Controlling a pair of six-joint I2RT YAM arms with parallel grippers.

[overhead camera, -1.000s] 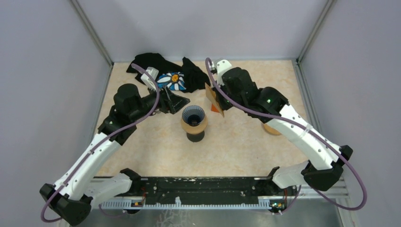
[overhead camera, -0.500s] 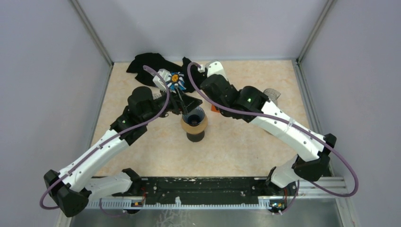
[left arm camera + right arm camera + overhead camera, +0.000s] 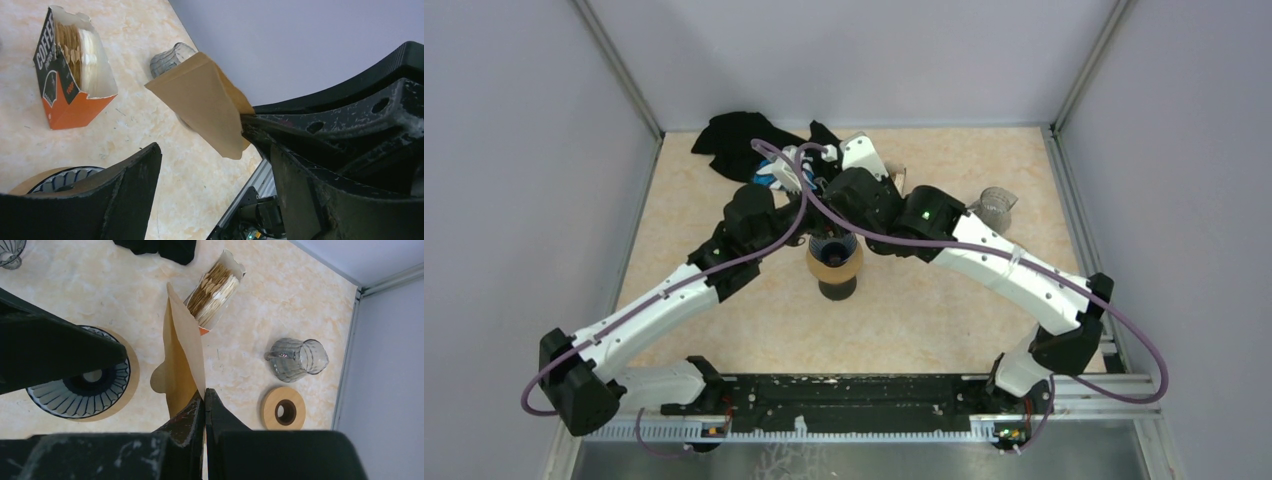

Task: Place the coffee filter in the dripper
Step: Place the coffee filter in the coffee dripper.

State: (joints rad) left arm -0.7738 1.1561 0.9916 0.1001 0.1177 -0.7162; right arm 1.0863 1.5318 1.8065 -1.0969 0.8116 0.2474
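Your right gripper [image 3: 205, 401], bottom centre of its wrist view, is clamped on the brown paper coffee filter [image 3: 182, 355], just right of the ribbed dripper [image 3: 102, 390] at lower left. Your left gripper [image 3: 200, 146] gapes wide, empty. Centre the filter over the dripper's mouth before releasing.

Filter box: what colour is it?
The box is black above, orange below, with white lettering; clearest in the left wrist view.
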